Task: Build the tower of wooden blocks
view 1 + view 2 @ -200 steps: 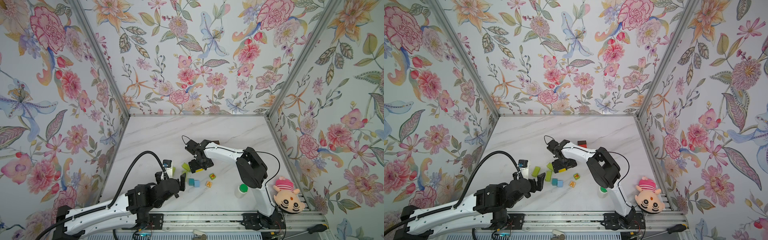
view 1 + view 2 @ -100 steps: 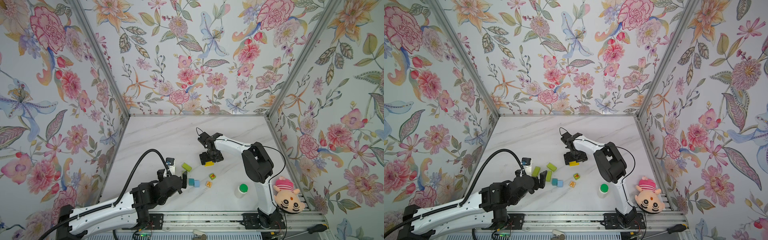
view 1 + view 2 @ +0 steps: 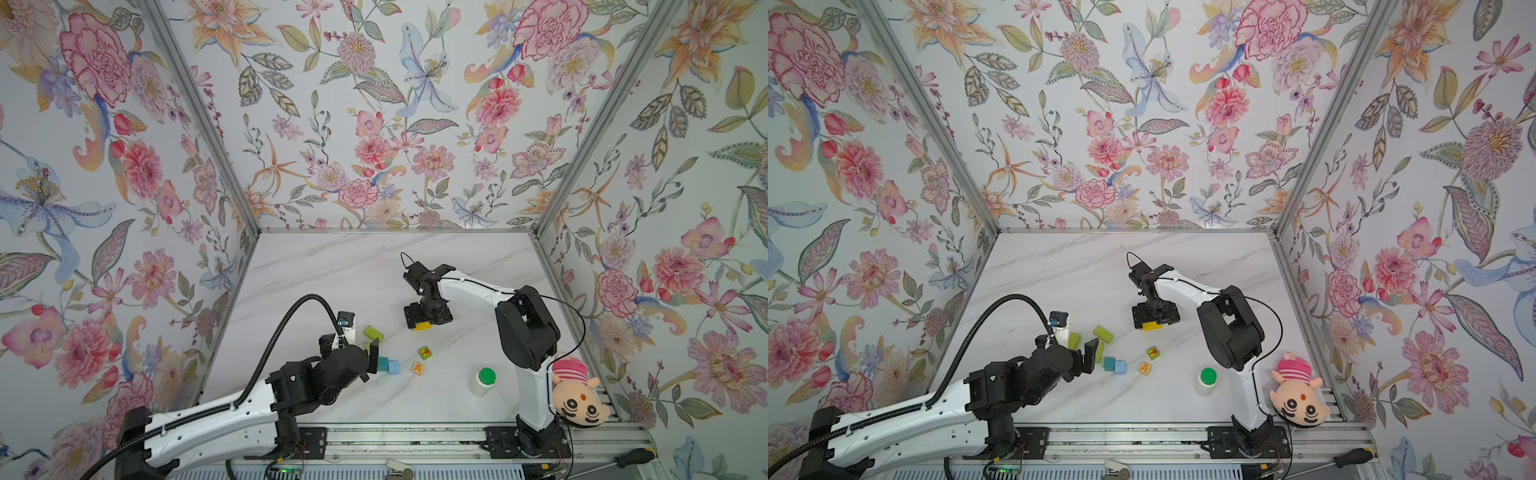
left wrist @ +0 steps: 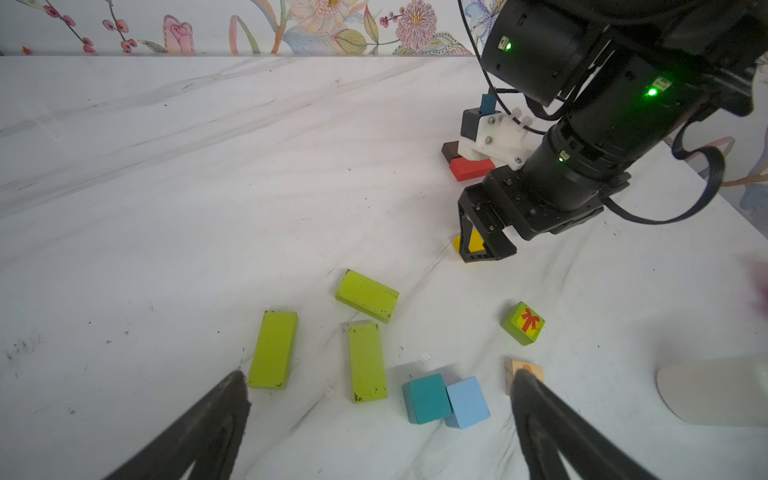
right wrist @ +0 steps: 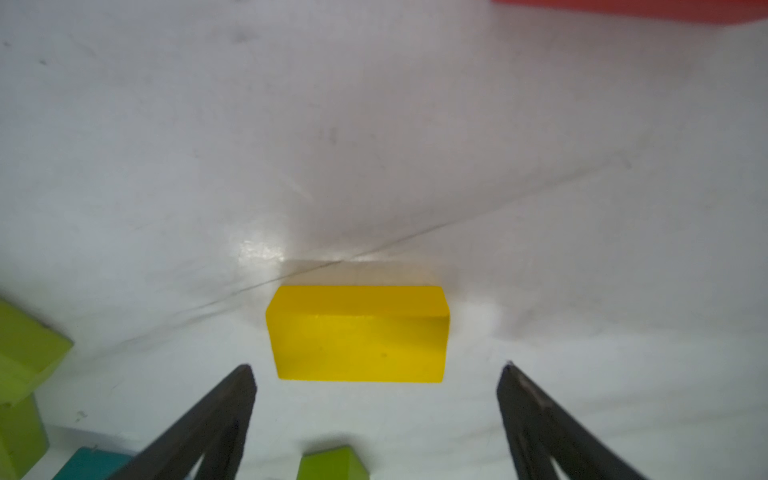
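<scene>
No tower stands yet: the wood blocks (image 4: 368,295) lie loose on the table (image 4: 166,166), the right gripper (image 5: 376,370) wide open at the yellow block (image 5: 359,332), the left gripper (image 4: 380,374) open near 3 lime oblongs (image 4: 272,349).

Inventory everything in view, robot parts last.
oblong blocks: 3, lime-green, left of centre
teal cube: 1, teal, touching light-blue
light-blue cube: 1, light blue, beside teal
red-marked cube: 1, green, further right
"A" cube: 1, tan, nearest bottle
yellow block: 1, yellow, centre
red block: 1, red, behind yellow
brown block: 1, brown, beside red
bottle: 1, white, green cap, right
plush doll: 1, pink-capped, right edge
screwdriver: 1, black, by front rail
left gripper: 1, black, open, by oblongs
right gripper: 1, black, open, at yellow
</scene>
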